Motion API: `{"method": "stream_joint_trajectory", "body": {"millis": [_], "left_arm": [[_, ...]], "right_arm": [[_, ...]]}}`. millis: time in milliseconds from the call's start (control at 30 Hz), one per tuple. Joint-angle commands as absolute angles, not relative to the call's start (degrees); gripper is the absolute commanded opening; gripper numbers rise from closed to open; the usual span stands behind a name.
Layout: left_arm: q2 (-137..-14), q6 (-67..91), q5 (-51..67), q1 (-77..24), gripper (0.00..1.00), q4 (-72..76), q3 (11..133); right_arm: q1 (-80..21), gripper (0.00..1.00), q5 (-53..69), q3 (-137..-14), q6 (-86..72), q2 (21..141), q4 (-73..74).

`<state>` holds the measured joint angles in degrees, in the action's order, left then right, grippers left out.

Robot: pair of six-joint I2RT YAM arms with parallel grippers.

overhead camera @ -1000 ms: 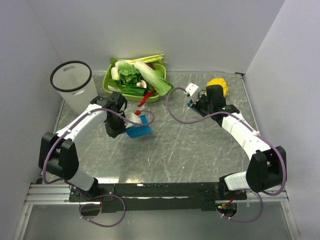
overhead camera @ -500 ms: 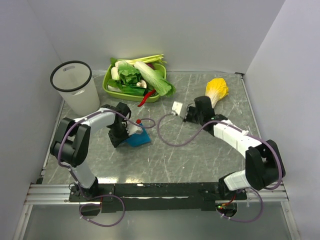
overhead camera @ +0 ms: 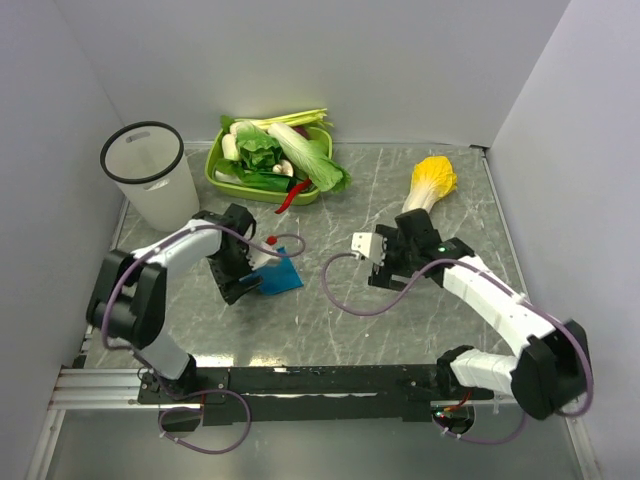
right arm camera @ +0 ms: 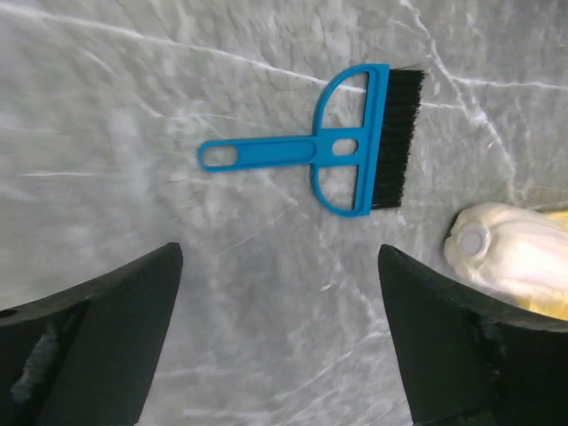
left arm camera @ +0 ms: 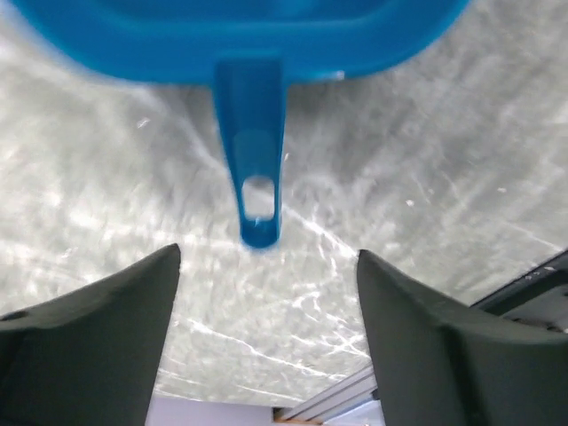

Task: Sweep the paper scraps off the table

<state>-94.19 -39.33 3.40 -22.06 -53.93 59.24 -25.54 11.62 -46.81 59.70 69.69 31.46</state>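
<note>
Paper scraps [overhead camera: 267,256] sat in blue dustpan [overhead camera: 287,279] at table [overhead camera: 340,325] 9 o'clock, left gripper [left arm camera: 266,257] and right gripper [right arm camera: 280,257] fingers spread, empty; bumping the handle [left arm camera: 257,169] could've spilled them.

Top camera: high, behind near edge, looking down over whole surface [overhead camera: 300,335]. Left wrist camera: close, facing down at blue dustpan [left arm camera: 253,44], shared with top view. Right wrist camera: close, facing down at brush [right arm camera: 355,146] and yellow cabbage [right arm camera: 510,257]; cabbage shared with top view.
</note>
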Motion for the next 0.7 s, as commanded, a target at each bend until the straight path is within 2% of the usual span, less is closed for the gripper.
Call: {"method": "stream_joint_trajectory", "body": {"millis": [0,67,100,233,267,433,667], "left_arm": [[-85.1,-41.1,8.3,-20.7,0.85,-55.5,60.6],[-83.4,-40.6,9.5,-20.2,0.86,-54.6,61.0],[-82.4,-39.0,9.6,-20.0,0.87,-53.2,61.5],[-80.8,-33.8,11.9,-18.3,0.87,-49.5,63.6],[-80.5,-31.6,12.5,-18.0,0.97,-48.9,64.0],[-78.6,-23.0,21.5,-17.4,0.96,-45.6,65.9],[-80.4,-15.7,19.7,-15.2,0.96,-42.5,72.7]], "right_arm": [[-24.9,1.00,17.1,-54.5,47.2,62.5,41.2],[-24.9,1.00,15.2,-56.9,41.7,61.8,40.6],[-24.9,1.00,12.9,-57.5,34.2,61.8,37.6],[-25.0,1.00,-3.7,-61.2,17.7,65.4,32.9],[-24.9,1.00,-5.8,-61.3,16.5,65.2,31.9],[-24.8,1.00,-14.5,-63.3,19.1,65.7,25.4],[-22.4,1.00,-13.5,-71.9,17.2,69.5,23.6]]}}
